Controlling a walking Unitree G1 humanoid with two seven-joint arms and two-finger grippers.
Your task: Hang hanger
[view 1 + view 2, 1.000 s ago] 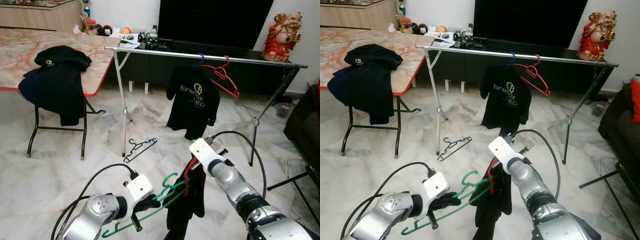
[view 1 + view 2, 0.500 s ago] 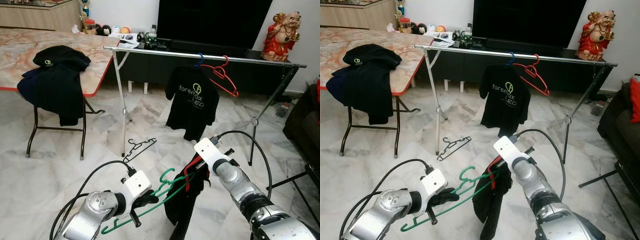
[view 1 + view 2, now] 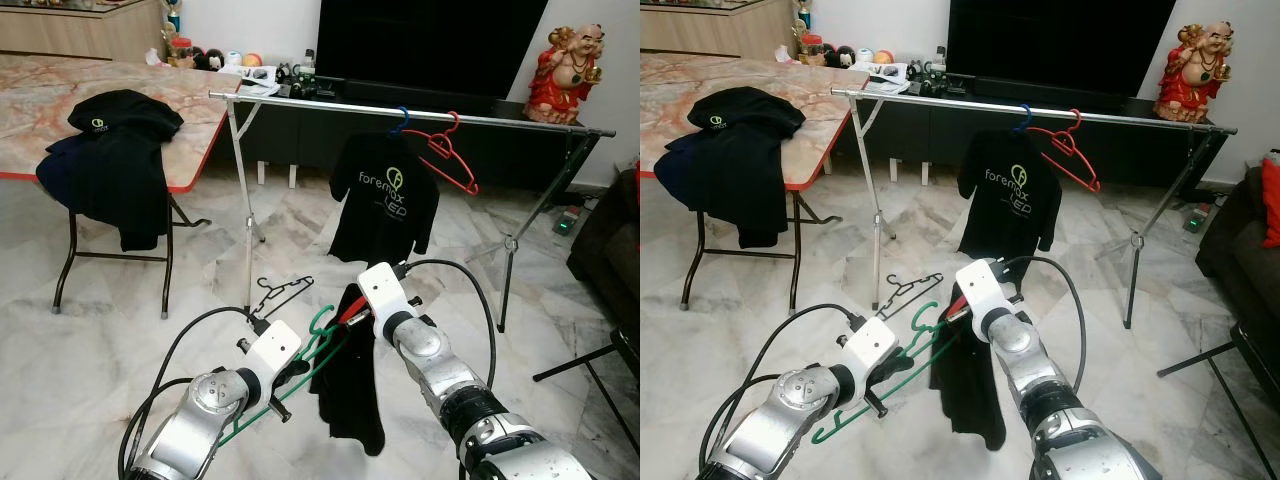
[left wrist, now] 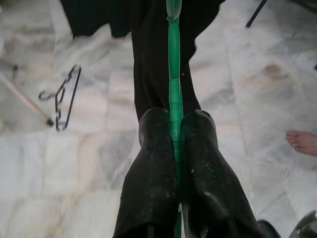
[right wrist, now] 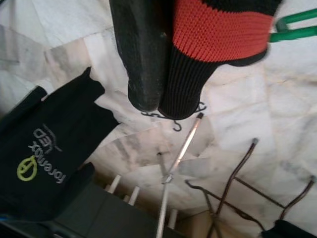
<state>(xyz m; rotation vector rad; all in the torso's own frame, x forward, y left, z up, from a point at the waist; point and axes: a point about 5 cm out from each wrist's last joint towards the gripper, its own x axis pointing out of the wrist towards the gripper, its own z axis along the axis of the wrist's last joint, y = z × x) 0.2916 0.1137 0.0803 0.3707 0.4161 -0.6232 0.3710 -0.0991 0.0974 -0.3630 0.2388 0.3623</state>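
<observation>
Fingers of your left gripper (image 4: 174, 130) are clenching the green hanger (image 3: 300, 372), its length slanting up toward the rack (image 3: 420, 115); right gripper (image 5: 157, 101) is grasping the black shirt (image 3: 350, 385) collar.

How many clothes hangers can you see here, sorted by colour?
Green hanger, held in the left gripper: 1
Red hanger on the rail: 1
Blue hanger carrying the hung black shirt: 1
Black hanger on the floor: 1
Total: 4
</observation>
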